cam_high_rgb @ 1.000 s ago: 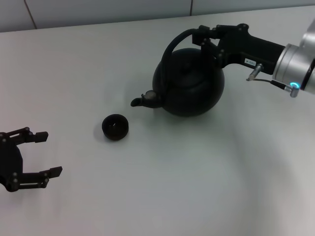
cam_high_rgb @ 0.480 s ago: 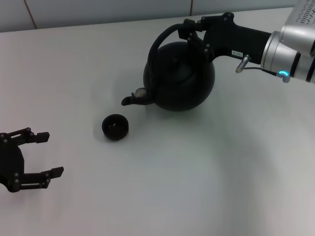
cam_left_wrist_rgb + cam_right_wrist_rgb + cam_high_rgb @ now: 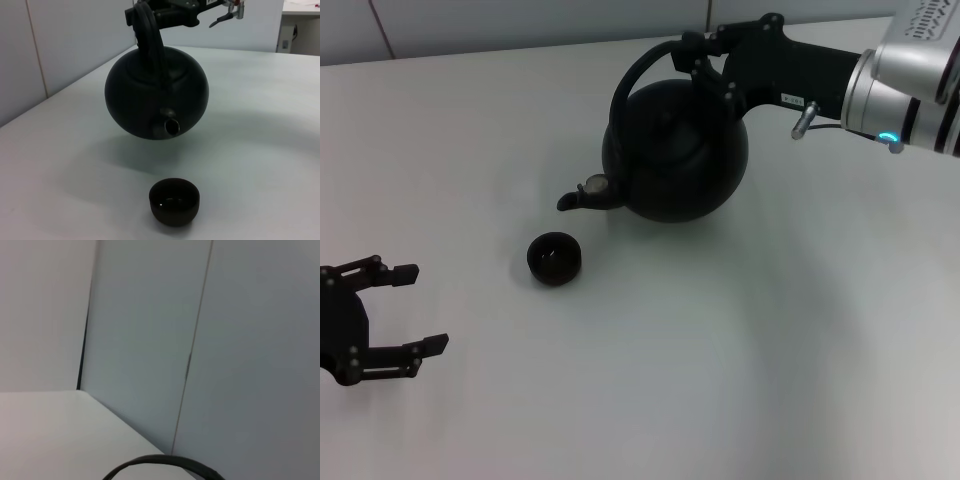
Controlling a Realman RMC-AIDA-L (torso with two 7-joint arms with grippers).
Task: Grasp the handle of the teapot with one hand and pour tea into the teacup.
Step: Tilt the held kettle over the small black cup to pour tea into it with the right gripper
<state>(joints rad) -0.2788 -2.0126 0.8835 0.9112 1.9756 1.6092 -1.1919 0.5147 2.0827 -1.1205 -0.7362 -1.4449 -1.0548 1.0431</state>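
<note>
The round matte-black teapot (image 3: 675,160) hangs above the white table, its shadow visible beneath it in the left wrist view. My right gripper (image 3: 705,62) is shut on the arched handle (image 3: 645,68) from the right. The spout (image 3: 578,196) points left and slightly down, toward the small black teacup (image 3: 555,258), which stands on the table to its lower left. In the left wrist view the teapot (image 3: 156,97) floats above and behind the teacup (image 3: 174,200). No tea shows at the spout. My left gripper (image 3: 405,310) rests open at the table's left, apart from both. The right wrist view shows only the handle's arc (image 3: 160,464).
The white table (image 3: 720,350) stretches around the cup and pot. A pale panelled wall (image 3: 520,20) runs along the far edge.
My right gripper has carried the teapot up and to the left, bringing the spout closer above the teacup. The left arm and the teacup have stayed put.
</note>
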